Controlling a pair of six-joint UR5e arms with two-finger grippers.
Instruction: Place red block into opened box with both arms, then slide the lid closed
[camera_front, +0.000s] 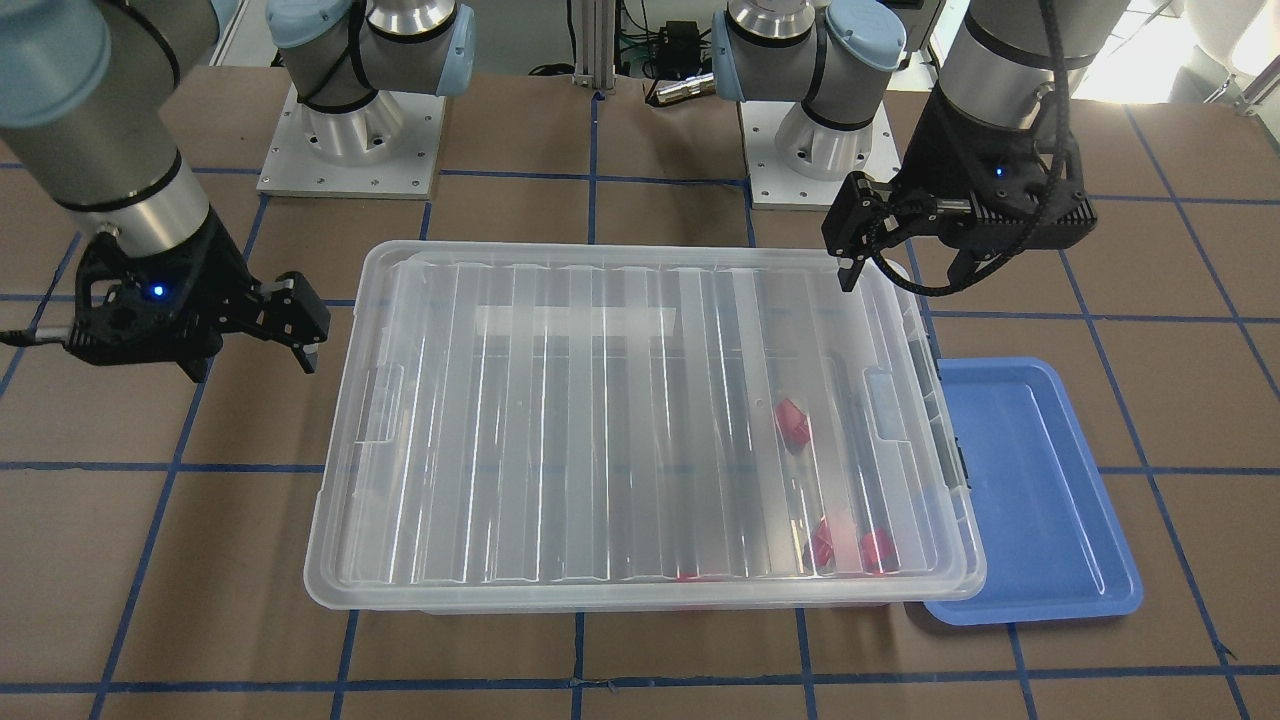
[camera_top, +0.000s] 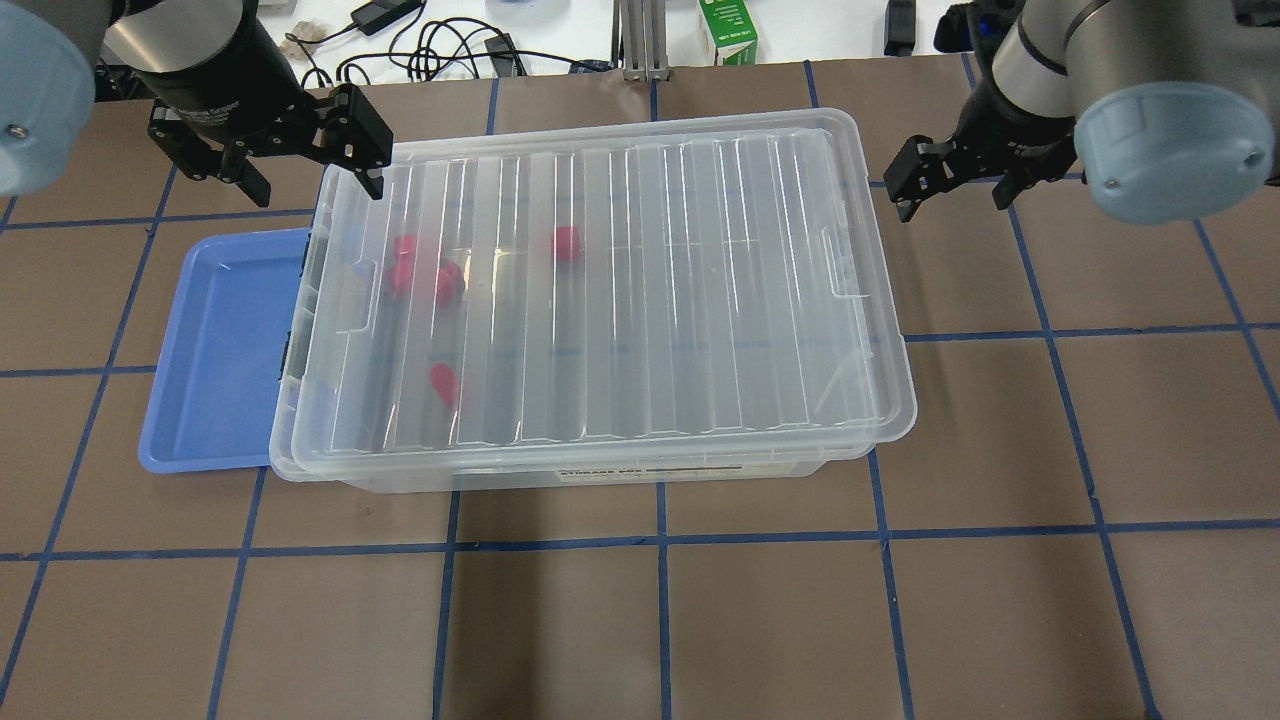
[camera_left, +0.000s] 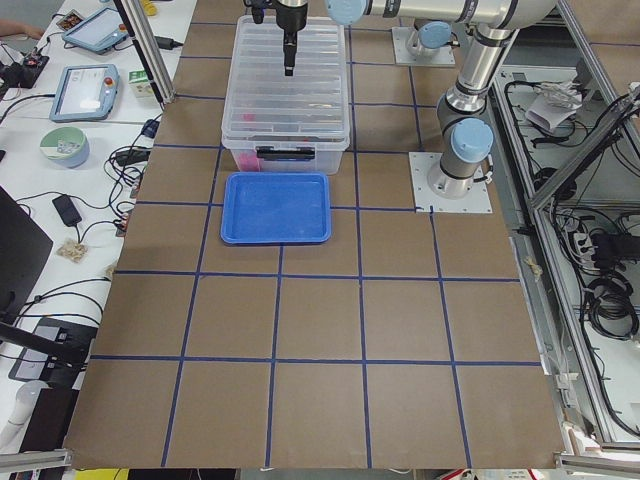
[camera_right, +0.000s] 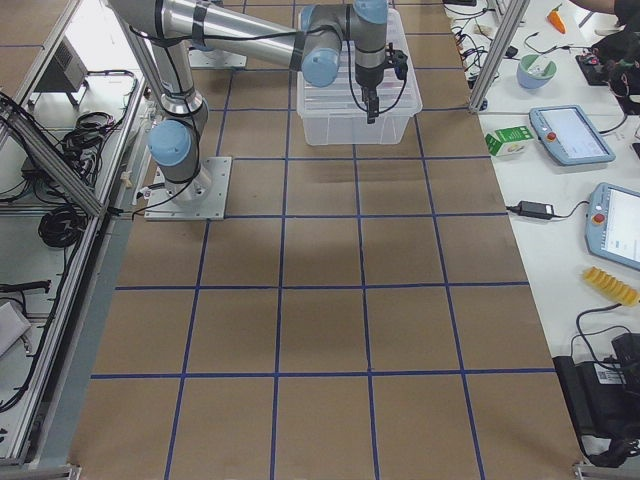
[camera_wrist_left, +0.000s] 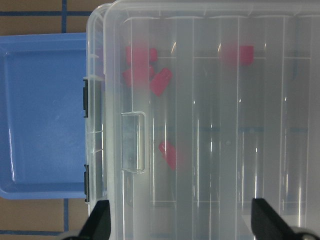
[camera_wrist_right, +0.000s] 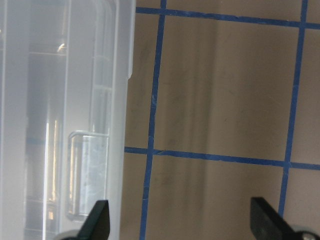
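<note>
The clear box (camera_top: 600, 476) stands mid-table with the ribbed clear lid (camera_top: 620, 290) lying over it, slightly askew, so the box rim shows at its left end (camera_wrist_left: 94, 100). Several red blocks lie inside under the lid, one apart (camera_top: 566, 243), a cluster near the left end (camera_top: 420, 272) and one nearer me (camera_top: 443, 383). My left gripper (camera_top: 310, 175) hangs open above the box's far left corner, holding nothing. Open and empty as well, my right gripper (camera_top: 955, 195) hovers over bare table just off the box's right end.
An empty blue tray (camera_top: 215, 350) lies against the box's left end, partly under its rim. Both arm bases (camera_front: 350, 140) stand on the near side of the box. Cables and a green carton (camera_top: 728, 30) sit beyond the far table edge. Brown table with blue tape lines surrounds the box.
</note>
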